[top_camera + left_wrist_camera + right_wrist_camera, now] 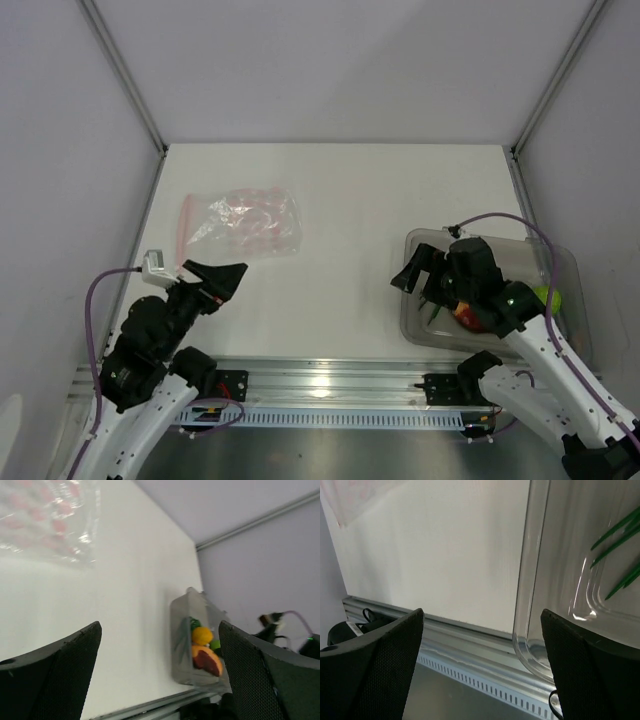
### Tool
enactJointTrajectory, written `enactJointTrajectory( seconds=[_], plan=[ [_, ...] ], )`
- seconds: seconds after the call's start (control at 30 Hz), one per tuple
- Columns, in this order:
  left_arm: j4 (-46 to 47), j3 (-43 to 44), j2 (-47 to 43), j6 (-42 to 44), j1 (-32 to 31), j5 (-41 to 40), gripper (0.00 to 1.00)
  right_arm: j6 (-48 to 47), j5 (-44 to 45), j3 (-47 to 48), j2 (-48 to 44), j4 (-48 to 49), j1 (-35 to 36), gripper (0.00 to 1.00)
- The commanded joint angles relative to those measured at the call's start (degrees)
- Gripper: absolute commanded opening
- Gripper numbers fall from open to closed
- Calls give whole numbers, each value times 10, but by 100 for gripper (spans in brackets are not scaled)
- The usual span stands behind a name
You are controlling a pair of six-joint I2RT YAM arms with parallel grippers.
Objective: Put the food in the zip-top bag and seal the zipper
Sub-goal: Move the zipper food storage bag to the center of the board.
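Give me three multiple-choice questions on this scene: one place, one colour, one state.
1. Where does the crinkly clear plastic bag lie? A) on the far-left part of the white table B) at its near right corner C) held in the air
2. What colour is the thin strip along the bag's edge? A) blue B) green C) pink-red
3. How is the left gripper? A) shut on the bag B) open, empty C) shut, empty
Answers: 1 A, it lies flat there; 2 C, the top view shows it; 3 B, its fingers stand wide apart with nothing between.

Bright even light; wrist views soft, blurred.
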Motion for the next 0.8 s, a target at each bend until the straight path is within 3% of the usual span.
enactJointTrajectory(
  seconds=[0.0, 0.2, 0.3, 0.43, 0.6, 0.77],
  plan=[
    [-161, 33, -27, -7, 5, -63, 99, -42, 38, 73, 36, 39, 18, 99],
    [-116, 20, -140, 58, 5, -32, 99, -86, 56, 156, 171, 176, 121, 99],
    [-120, 34, -150, 66, 5, -26, 100, -100, 54, 216, 252, 221, 158, 99],
    [-161, 70, -102, 85, 5, -9, 99, -106, 9, 284, 415, 277, 174, 99],
    [-204, 100, -44, 78, 5, -2, 100, -101, -18, 351, 548, 343, 175, 99],
    [-217, 107, -23, 74, 5, 18, 100, -88, 28, 439, 659, 322, 175, 98]
  ],
)
